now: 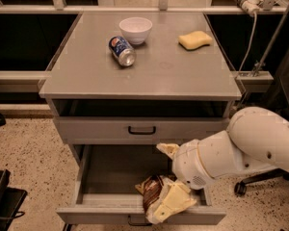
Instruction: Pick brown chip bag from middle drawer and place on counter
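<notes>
The brown chip bag lies crumpled on the floor of the open middle drawer, near its front wall and right of centre. My gripper has reached down into the drawer from the right. Its cream fingers are spread open. The lower finger lies over the bag's right side and the upper finger is behind the bag. The bag is not lifted. The grey counter is above.
On the counter sit a white bowl, a soda can on its side and a yellow sponge. The shallower drawer front above the open drawer is slightly ajar. A chair base stands at the right, a black object at the left.
</notes>
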Controlling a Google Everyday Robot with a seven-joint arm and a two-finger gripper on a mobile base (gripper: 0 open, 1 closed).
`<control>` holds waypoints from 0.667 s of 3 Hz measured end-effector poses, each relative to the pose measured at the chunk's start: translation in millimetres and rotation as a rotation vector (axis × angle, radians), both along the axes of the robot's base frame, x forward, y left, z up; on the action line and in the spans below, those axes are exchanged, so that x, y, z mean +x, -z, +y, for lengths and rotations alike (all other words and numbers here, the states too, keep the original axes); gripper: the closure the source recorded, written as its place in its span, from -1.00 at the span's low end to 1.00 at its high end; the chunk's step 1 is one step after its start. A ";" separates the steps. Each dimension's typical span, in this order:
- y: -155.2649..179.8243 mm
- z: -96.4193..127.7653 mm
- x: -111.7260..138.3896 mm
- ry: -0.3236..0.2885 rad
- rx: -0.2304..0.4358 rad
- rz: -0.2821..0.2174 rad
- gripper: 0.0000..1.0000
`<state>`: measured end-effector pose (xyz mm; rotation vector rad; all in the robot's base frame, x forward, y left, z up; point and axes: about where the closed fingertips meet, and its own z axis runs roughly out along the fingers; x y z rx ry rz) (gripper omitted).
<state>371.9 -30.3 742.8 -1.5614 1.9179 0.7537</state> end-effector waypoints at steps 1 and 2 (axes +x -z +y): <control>53.5 -20.6 -6.2 0.054 0.016 0.067 -1.00; 147.7 -65.0 -28.5 0.133 0.015 0.192 -1.00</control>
